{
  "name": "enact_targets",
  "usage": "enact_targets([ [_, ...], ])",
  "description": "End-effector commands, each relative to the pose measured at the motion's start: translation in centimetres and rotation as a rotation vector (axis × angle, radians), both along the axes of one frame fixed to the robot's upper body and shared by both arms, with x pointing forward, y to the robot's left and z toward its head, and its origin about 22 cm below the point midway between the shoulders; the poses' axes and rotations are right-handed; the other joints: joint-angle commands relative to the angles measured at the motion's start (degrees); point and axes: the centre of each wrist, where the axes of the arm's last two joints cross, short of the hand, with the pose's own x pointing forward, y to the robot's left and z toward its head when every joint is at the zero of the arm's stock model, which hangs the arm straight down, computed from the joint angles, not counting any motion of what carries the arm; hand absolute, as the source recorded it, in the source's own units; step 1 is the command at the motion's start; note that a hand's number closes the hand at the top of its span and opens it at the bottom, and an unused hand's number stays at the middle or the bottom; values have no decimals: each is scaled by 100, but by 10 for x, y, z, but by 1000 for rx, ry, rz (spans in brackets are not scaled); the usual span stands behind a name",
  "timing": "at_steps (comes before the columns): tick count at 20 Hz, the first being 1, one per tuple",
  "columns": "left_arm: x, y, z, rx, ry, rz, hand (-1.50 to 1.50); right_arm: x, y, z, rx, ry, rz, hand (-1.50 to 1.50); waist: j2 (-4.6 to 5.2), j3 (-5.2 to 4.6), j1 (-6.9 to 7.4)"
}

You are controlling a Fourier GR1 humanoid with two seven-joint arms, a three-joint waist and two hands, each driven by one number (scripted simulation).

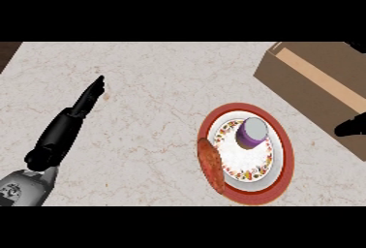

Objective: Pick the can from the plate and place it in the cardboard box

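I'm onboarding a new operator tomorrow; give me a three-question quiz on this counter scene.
1. True or false: the purple can with a grey lid stands on the red-rimmed patterned plate.
2. Which lies at the plate's left edge: A) reddish-brown sweet potato B) spoon C) cup?
3. Fill in: the brown cardboard box sits toward the counter's far ____ side.

Key: 1 true; 2 A; 3 right.

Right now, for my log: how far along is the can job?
Nothing is done yet: the can stands on the plate, and the box shows no can. Nothing is in hand; the left hand is open, and the right hand barely shows. Picking and placing remain.
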Motion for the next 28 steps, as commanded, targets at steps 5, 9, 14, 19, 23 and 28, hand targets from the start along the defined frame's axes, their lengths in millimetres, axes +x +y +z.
enact_targets([
  [5, 2, 16, 0, 9, 3, 1, 0, -12, 18, 30, -479, -40, 92, -150, -75, -13, 1],
  [9, 14, 6, 4, -3, 7, -9, 0, -19, 63, 29, -651, -56, 119, -150, -67, -14, -36],
  [14, 19, 11, 12, -2, -5, 8, 0, -44, 98, 29, -786, -70, 87, -150, -84, -10, -71],
  [19, 16, 11, -9, -4, 14, -20, 0, -53, 130, 14, -876, -31, 51, -150, -67, -9, -47],
  [23, 15, -10, -3, -14, 13, -7, 0, -61, 136, 6, -898, 19, 11, -150, -66, -6, -44],
  [28, 16, 14, 1, -7, 17, -21, 0, -69, 144, -12, -916, 54, 9, -150, -63, -5, -40],
])
